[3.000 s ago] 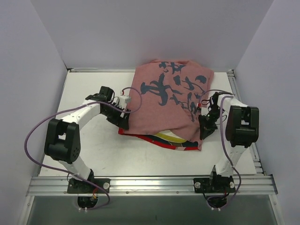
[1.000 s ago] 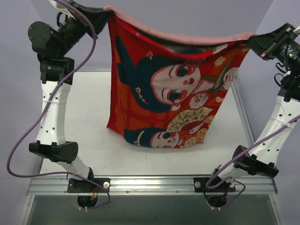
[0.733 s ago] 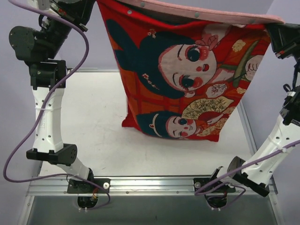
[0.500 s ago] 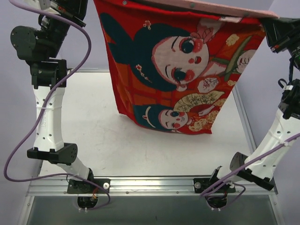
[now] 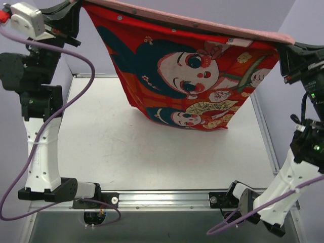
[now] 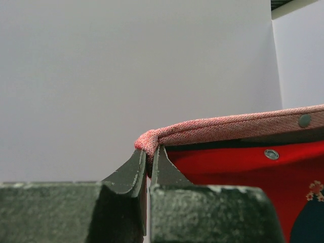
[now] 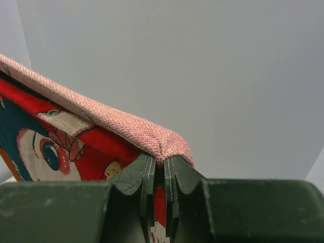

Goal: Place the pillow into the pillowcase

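Observation:
The red pillowcase point(image 5: 187, 76), printed with two cartoon children and a fan, hangs stretched in the air above the table. Its dull pink top edge runs between the two grippers. At the upper left, my left gripper point(image 5: 76, 7) is shut on the left top corner. In the left wrist view the gripper point(image 6: 148, 157) pinches the pink hem point(image 6: 228, 126). My right gripper point(image 5: 283, 50) is shut on the right top corner. The right wrist view shows its jaws point(image 7: 159, 164) clamping the fabric point(image 7: 121, 124). The pillow is hidden from view.
The white table point(image 5: 126, 147) lies below the hanging cloth, with grey walls on three sides. A metal rail point(image 5: 162, 197) runs along the near edge where both arm bases are bolted. Both arms stand tall at the table's sides.
Both arms have lifted the pillowcase higher, and its lower edge has risen well off the table. The left gripper has moved further left, pulling the top edge out wider.

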{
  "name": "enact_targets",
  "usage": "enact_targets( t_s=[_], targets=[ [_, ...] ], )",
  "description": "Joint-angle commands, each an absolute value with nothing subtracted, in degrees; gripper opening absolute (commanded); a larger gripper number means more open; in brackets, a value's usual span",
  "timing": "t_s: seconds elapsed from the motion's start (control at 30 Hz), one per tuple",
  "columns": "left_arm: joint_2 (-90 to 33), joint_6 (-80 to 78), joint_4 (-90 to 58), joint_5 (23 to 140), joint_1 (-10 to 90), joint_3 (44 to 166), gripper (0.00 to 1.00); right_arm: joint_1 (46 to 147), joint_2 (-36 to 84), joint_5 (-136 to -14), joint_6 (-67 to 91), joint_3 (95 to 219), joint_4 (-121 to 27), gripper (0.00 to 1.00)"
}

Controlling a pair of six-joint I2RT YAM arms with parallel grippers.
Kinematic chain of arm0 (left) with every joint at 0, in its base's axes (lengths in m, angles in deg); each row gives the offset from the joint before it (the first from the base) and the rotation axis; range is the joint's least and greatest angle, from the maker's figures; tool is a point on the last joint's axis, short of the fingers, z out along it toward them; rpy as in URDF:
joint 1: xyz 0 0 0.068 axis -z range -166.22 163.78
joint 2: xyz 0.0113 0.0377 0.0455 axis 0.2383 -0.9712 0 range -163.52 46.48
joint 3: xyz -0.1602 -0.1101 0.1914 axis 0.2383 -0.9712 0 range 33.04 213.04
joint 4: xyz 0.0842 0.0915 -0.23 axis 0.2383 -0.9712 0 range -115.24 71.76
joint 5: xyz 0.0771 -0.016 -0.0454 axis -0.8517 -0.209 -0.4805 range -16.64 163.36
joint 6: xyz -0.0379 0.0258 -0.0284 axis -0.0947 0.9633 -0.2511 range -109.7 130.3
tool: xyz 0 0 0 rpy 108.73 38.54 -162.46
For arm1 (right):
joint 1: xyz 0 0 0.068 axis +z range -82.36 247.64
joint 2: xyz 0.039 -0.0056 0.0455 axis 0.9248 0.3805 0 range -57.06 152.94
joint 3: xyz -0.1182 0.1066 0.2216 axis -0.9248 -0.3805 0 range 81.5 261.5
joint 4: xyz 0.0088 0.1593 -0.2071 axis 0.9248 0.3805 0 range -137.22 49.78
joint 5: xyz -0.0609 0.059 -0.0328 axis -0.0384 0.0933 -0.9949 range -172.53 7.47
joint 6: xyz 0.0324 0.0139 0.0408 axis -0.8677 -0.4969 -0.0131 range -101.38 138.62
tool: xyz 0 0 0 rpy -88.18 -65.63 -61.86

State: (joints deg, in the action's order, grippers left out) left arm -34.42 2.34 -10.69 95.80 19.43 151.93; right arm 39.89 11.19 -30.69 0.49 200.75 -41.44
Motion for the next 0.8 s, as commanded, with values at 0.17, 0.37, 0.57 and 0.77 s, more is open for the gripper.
enact_targets(
  t_s=[0.17,0.37,0.57,0.77],
  targets=[
    [-24.8,11.8,-5.4,78.3,15.6,155.7,0.0,37.5,1.3,-44.7,11.7,199.2,-47.6,0.0],
    [-28.9,12.6,-8.7,77.6,15.6,163.7,0.0,37.4,4.1,-43.5,7.8,201.7,-47.8,0.0],
    [-31.5,11.2,-10.1,80.9,15.7,154.5,0.0,38.5,8.6,-39.1,-0.4,194.6,-43.4,0.0],
    [-39.5,6.6,-12.7,86.5,17.1,145.9,0.0,47.3,9.3,-43.1,10.2,175.5,-35.8,0.0]
  ],
)
